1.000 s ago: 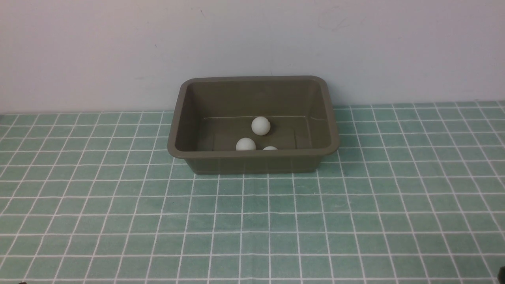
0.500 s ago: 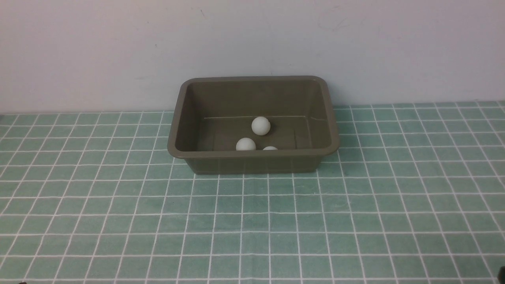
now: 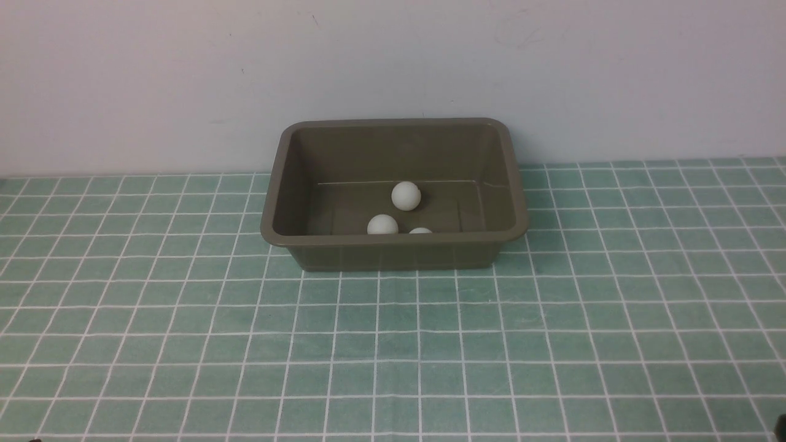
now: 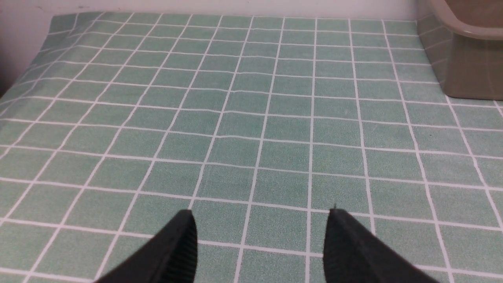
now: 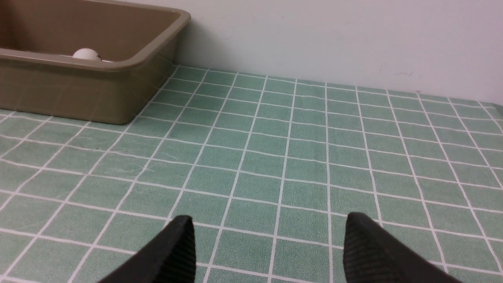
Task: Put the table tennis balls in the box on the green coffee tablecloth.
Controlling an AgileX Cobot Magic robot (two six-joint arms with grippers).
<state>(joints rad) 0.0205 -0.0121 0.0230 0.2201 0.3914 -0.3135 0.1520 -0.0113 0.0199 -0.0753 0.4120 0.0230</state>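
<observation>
The olive-brown box (image 3: 393, 245) stands on the teal-green gridded tablecloth (image 3: 393, 344) at the back middle, against the wall. Three white table tennis balls show inside it: one in the middle (image 3: 406, 196), one by the near wall (image 3: 382, 224), one half hidden behind the near rim (image 3: 420, 231). A fourth ball is not visible. My left gripper (image 4: 261, 220) is open and empty over bare cloth, the box (image 4: 467, 59) off to its side. My right gripper (image 5: 269, 226) is open and empty, with the box (image 5: 78, 90) and one ball (image 5: 86, 54) ahead to its side.
A pale wall (image 3: 393, 73) runs right behind the box. The cloth's far left edge drops off in the left wrist view (image 4: 23, 59). Neither arm shows in the front view.
</observation>
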